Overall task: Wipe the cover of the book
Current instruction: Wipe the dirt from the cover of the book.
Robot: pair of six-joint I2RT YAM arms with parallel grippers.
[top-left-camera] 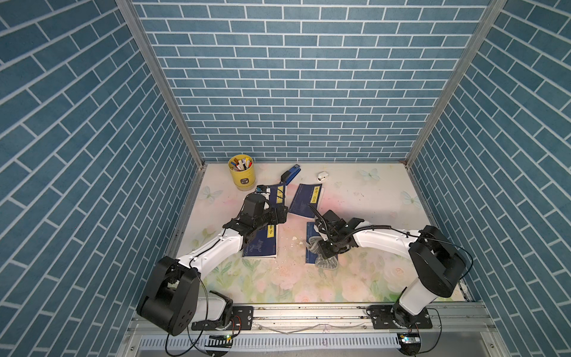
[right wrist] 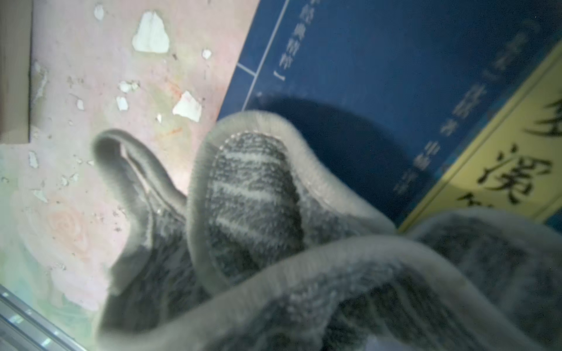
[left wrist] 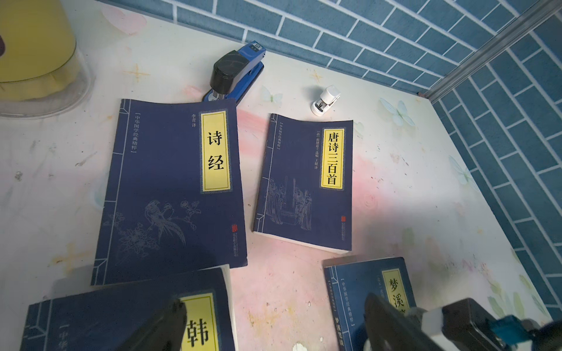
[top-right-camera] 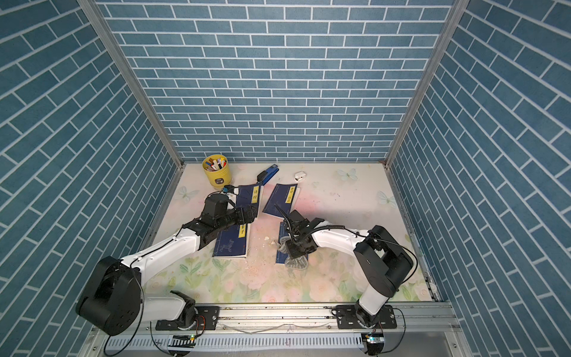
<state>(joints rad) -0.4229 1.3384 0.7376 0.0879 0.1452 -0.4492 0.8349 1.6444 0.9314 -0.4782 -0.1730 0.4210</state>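
The 梦溪笔谈 book (top-left-camera: 310,231) lies flat on the floral table (top-left-camera: 380,204), right of centre. Its long axis runs front to back, with the head edge toward the back wall and the yellow title strip along its right side.

The right gripper (top-left-camera: 329,250) is clamped on a grey striped cloth (top-left-camera: 328,264), which covers the book's near end.

The left gripper (left wrist: 273,328) stands with its claw wide apart and empty, above the far end of the 韩 book (top-left-camera: 262,248).

Paper scraps (top-left-camera: 293,238) lie between these two books. Further back are:
- the 诗经 book (top-left-camera: 277,194)
- the 唐诗三百首 book (top-left-camera: 306,201)
- a blue stapler (top-left-camera: 291,174)
- a yellow pen cup (top-left-camera: 242,176)
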